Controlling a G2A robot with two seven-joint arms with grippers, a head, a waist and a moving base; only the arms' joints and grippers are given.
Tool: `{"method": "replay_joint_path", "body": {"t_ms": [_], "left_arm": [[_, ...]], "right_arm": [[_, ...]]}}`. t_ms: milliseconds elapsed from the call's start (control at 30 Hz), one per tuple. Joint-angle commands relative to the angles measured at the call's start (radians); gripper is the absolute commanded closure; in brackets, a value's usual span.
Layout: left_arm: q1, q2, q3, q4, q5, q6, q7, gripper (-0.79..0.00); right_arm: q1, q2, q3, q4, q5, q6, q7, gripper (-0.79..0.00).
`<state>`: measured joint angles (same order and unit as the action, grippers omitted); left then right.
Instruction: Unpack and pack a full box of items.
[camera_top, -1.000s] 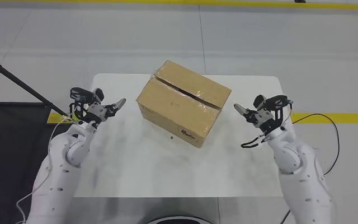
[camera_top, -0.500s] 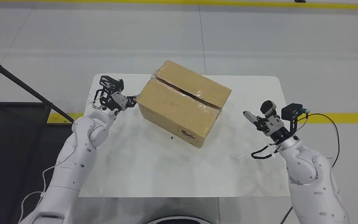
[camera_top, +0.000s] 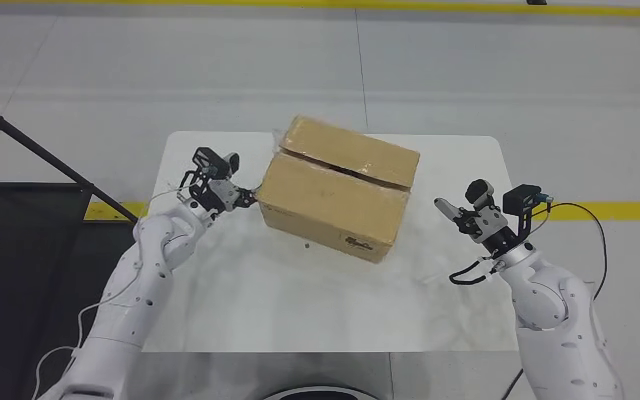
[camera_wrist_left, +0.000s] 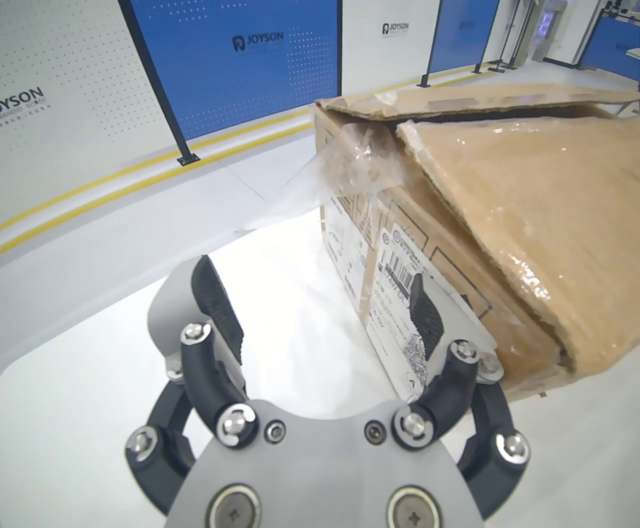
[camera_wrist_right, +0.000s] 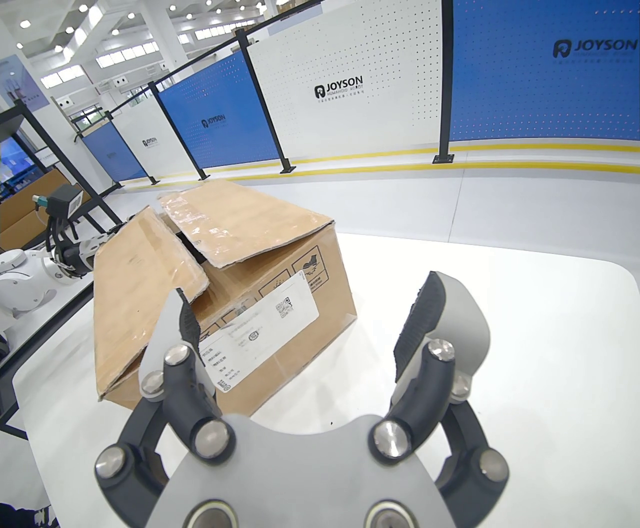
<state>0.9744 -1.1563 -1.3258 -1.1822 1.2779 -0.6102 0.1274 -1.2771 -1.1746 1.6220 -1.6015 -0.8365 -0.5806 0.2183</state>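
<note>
Listing one cardboard box (camera_top: 338, 187): it is sitting at an angle on the white table (camera_top: 300, 300), toward the far side, its top flaps lying shut but slightly lifted along the seam. We are noting loose clear tape (camera_wrist_left: 350, 165) hanging off an upper corner. Left gripper (camera_wrist_left: 312, 277): we are seeing it just beside the box's labelled end, fingers spread wide, gripping nothing. Right gripper (camera_wrist_right: 305, 290): it is hovering well apart from the box's other end, fingers likewise spread, gripping nothing.
</note>
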Motion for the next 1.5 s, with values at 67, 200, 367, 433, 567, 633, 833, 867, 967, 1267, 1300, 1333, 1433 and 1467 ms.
{"method": "replay_joint_path", "body": {"t_ms": [67, 200, 367, 433, 567, 633, 833, 867, 967, 1267, 1300, 1333, 1433, 1467], "left_arm": [[0.032, 0.006, -0.001, -0.028, 0.018, -0.028, 0.01, -0.785], [0.055, 0.008, 0.004, -0.051, 0.024, -0.049, 0.019, -0.785], [0.077, 0.01, 0.009, -0.07, 0.003, -0.08, 0.021, -0.785], [0.086, 0.011, 0.011, -0.083, 0.005, -0.078, 0.018, -0.785], [0.103, 0.012, 0.016, -0.102, 0.002, -0.079, 0.018, -0.785], [0.113, 0.013, 0.018, -0.113, 0.0, -0.08, 0.017, -0.785], [0.14, 0.014, 0.029, -0.144, 0.005, -0.083, 0.015, -0.785], [0.143, 0.014, 0.032, -0.149, 0.009, -0.081, 0.013, -0.785], [0.153, 0.014, 0.039, -0.159, 0.014, -0.078, 0.01, -0.785], [0.172, 0.016, -0.007, -0.161, 0.014, 0.089, 0.012, -0.785], [0.171, 0.015, -0.013, -0.158, 0.007, 0.126, 0.006, -0.785], [0.167, 0.014, -0.017, -0.154, 0.012, 0.174, -0.006, -0.785], [0.149, 0.008, -0.002, -0.148, 0.052, 0.258, -0.026, -0.785], [0.141, 0.006, 0.006, -0.143, 0.064, 0.275, -0.03, -0.785]], "right_arm": [[0.0, 0.0, 0.0, 0.0, 0.0, 0.0, 0.0, -0.785], [0.0, 0.0, 0.0, 0.0, 0.0, 0.0, 0.0, -0.785], [0.0, 0.0, 0.0, 0.0, 0.0, 0.0, 0.0, -0.785], [0.0, 0.0, 0.0, 0.0, 0.0, 0.0, 0.0, -0.785], [0.0, 0.0, 0.0, 0.0, 0.0, 0.0, 0.0, -0.785], [0.0, 0.0, 0.0, 0.0, 0.0, 0.0, 0.0, -0.785], [0.0, 0.0, 0.0, 0.0, 0.0, 0.0, 0.0, -0.785], [0.0, 0.0, 0.0, 0.0, 0.0, 0.0, 0.0, -0.785], [0.0, 0.0, 0.0, 0.0, 0.0, 0.0, 0.0, -0.785], [0.0, 0.0, 0.0, 0.0, 0.0, 0.0, 0.0, -0.785], [0.0, 0.0, 0.0, 0.0, 0.0, 0.0, 0.0, -0.785], [0.0, 0.0, 0.0, 0.0, 0.0, 0.0, 0.0, -0.785], [-0.007, 0.0, -0.001, -0.005, 0.007, 0.005, -0.008, -0.785], [-0.009, 0.001, 0.0, -0.006, 0.009, 0.005, -0.011, -0.785]]}}
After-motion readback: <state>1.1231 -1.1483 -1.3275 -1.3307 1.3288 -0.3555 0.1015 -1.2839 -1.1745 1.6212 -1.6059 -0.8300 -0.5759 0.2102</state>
